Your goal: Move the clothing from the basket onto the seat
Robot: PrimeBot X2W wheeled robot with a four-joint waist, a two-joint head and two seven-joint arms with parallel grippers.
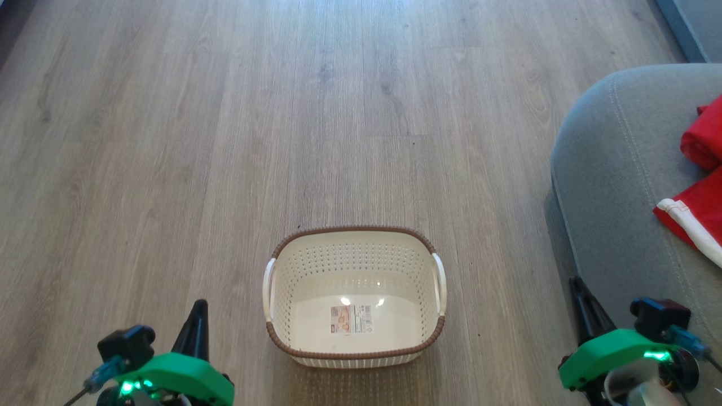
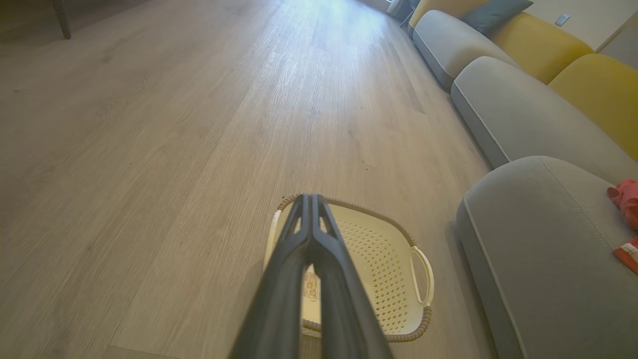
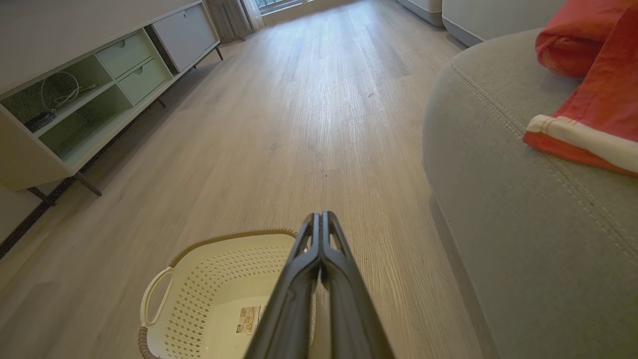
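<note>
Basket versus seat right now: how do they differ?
The basket is cream perforated plastic; the seat is grey stitched fabric. The basket is empty but for a label; the seat carries the red clothing. The seat is far bigger. Both have rounded corners.

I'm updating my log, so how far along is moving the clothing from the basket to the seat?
Done: the basket is empty, its label sticker bare, and the red clothing lies on the grey seat. In hand: nothing; the left gripper and right gripper are shut and empty. Left: nothing visible.
</note>
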